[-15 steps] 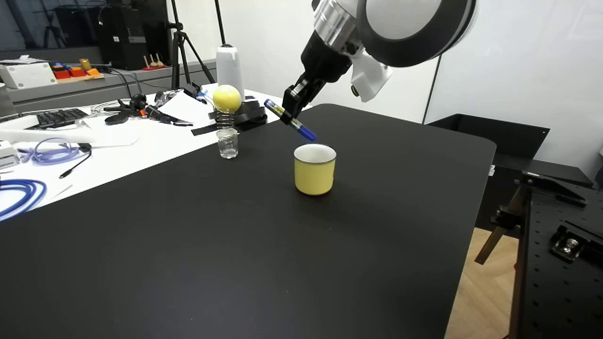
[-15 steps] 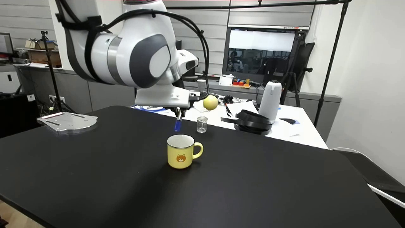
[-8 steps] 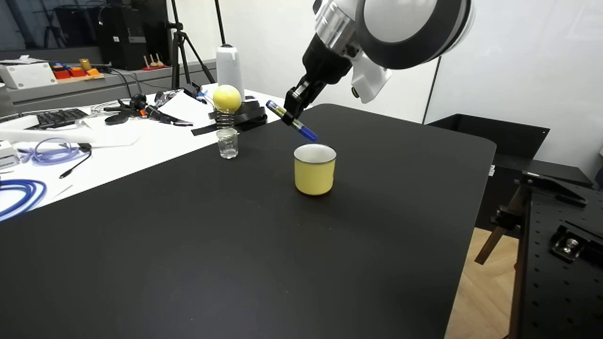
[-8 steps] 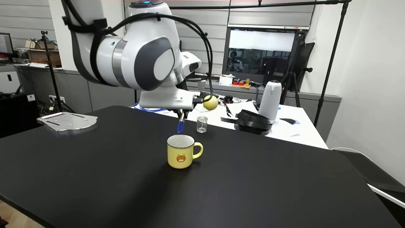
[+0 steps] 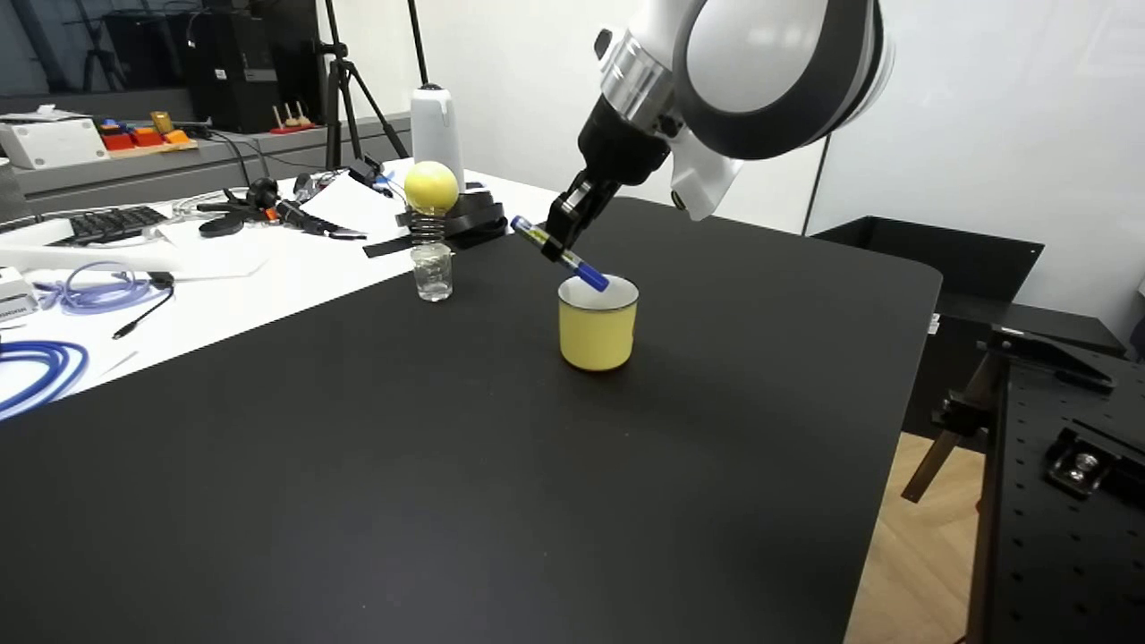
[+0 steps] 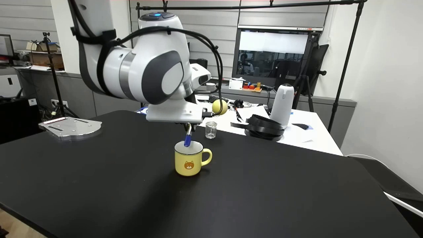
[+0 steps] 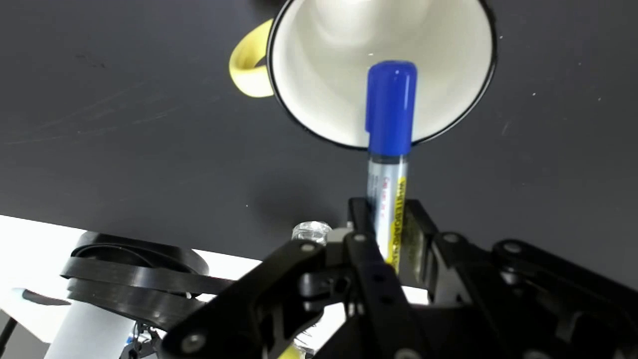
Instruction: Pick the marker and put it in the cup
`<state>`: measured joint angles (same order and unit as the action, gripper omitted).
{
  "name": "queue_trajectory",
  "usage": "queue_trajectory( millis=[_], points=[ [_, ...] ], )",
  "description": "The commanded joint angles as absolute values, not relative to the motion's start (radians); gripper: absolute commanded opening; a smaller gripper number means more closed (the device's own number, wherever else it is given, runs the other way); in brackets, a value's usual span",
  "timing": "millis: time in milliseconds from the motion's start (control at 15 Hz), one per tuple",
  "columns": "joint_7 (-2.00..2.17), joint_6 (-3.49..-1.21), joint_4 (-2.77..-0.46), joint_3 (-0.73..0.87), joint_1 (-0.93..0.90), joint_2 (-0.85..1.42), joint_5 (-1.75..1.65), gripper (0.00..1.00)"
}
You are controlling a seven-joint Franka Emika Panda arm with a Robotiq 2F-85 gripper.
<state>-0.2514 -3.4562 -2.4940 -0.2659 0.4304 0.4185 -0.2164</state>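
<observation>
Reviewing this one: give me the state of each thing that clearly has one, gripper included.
Yellow mug: upright on the black table.
Whiteboard marker: capped, tilted, its blue cap at the mug's mouth; whether below the rim, I cannot tell.
Gripper: shut on the marker's barrel.
Clear jar: upright near the table's edge.
Robot's indicator light: lit blue.
Black tripod: standing, legs spread.

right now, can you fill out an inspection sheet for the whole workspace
Surface: black table, faint scratches in the wrist view
Job's things: marker tilted, blue cap at the mouth of the upright cup, depth unclear
Clutter: clear jar and slotted silver plate on the black table
Grippers: one gripper, closed on the marker's barrel
Cables: black cables strapped along the arm; blue coil on the white table
Surroundings: black tripod beyond the white table
</observation>
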Motion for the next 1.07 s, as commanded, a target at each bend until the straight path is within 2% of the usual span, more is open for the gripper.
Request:
queue_trajectory(
  millis=[0,667,733,800,1000],
  points=[
    [-0.208,-3.456,-2.467,-0.222,0.412,0.445,-0.289,0.05],
    [-0.214,-3.456,-2.464,-0.158,0.391,0.466,-0.357,0.05],
    [-0.213,-3.456,-2.467,-0.155,0.387,0.47,-0.355,0.31],
    [-0.211,-3.456,-2.468,-0.153,0.383,0.473,-0.354,0.47],
    [-0.203,-3.456,-2.474,-0.167,0.39,0.491,-0.36,0.66]
  ],
)
